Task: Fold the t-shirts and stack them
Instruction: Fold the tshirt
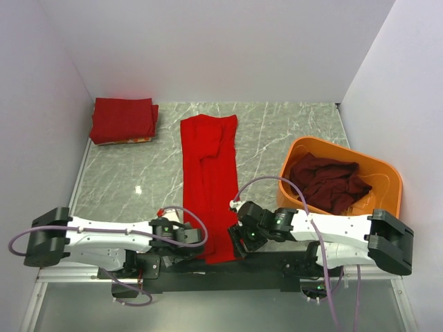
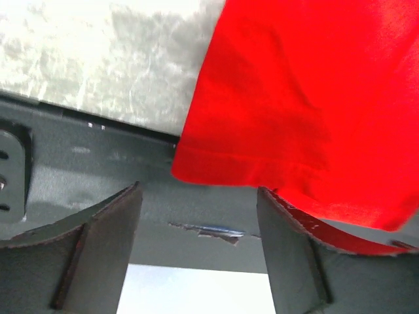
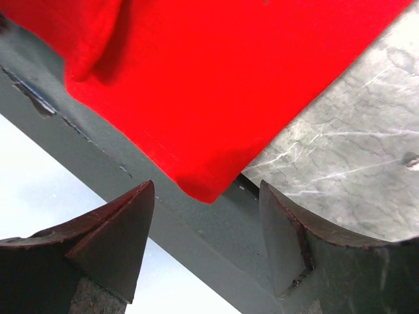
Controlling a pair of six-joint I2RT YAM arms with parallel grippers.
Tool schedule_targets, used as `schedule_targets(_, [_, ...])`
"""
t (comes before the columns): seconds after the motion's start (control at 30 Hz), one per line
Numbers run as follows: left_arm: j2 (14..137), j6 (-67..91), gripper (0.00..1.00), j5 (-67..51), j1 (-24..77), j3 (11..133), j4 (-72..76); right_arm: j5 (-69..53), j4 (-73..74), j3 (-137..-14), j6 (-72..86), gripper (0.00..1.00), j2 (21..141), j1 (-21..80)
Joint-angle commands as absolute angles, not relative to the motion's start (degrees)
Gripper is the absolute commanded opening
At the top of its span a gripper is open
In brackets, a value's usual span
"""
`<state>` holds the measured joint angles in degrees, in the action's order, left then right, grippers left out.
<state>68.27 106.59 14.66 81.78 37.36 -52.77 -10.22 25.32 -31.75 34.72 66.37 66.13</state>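
Note:
A bright red t-shirt (image 1: 210,181) lies in a long narrow strip down the table's middle, its near hem hanging over the front edge. My left gripper (image 1: 195,242) is open beside the hem's left corner (image 2: 196,171), jaws empty. My right gripper (image 1: 237,242) is open beside the hem's right corner (image 3: 206,191), jaws empty. A folded red t-shirt (image 1: 124,120) lies at the back left. A dark maroon t-shirt (image 1: 329,183) is crumpled in the orange tub (image 1: 385,178).
The dark front rail (image 2: 78,157) of the table runs under both grippers, also seen in the right wrist view (image 3: 196,242). White walls close the back and sides. Grey marble tabletop (image 1: 145,173) lies between the strip and the folded shirt.

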Motion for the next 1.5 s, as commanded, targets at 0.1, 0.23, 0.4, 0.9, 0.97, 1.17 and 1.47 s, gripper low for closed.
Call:
schedule_targets(0.1, [62.3, 107.8, 0.66, 17.8, 77.2, 31.4, -47.3, -10.7, 24.0, -33.5, 34.5, 0.7, 68.4, 66.7])
schedule_targets(0.23, [59.8, 106.4, 0.56, 15.6, 77.1, 30.0, -46.7, -10.9, 24.5, -33.1, 35.4, 0.69, 69.8, 66.7])
schedule_targets(0.4, [61.3, 104.9, 0.54, 12.7, 77.0, 26.4, -41.6, -12.7, 23.1, -32.5, 36.4, 0.68, 70.9, 66.6])
schedule_targets(0.9, [66.6, 102.8, 0.04, 12.3, 77.0, 29.0, -39.2, -17.4, 19.9, -30.0, 39.5, 0.34, 72.8, 67.0])
schedule_targets(0.97, [66.1, 103.2, 0.01, 12.1, 77.0, 29.1, -39.4, -17.6, 20.2, -29.5, 39.7, 0.28, 72.8, 67.1])
schedule_targets(1.17, [64.1, 102.1, 0.01, 14.3, 77.0, 31.0, -40.1, -12.6, 23.8, -31.9, 39.0, 0.0, 70.6, 67.1])
schedule_targets(1.47, [61.4, 95.7, 0.01, 22.8, 73.5, 37.3, -41.3, 2.4, 29.7, -41.7, 36.7, 0.0, 70.8, 65.1])
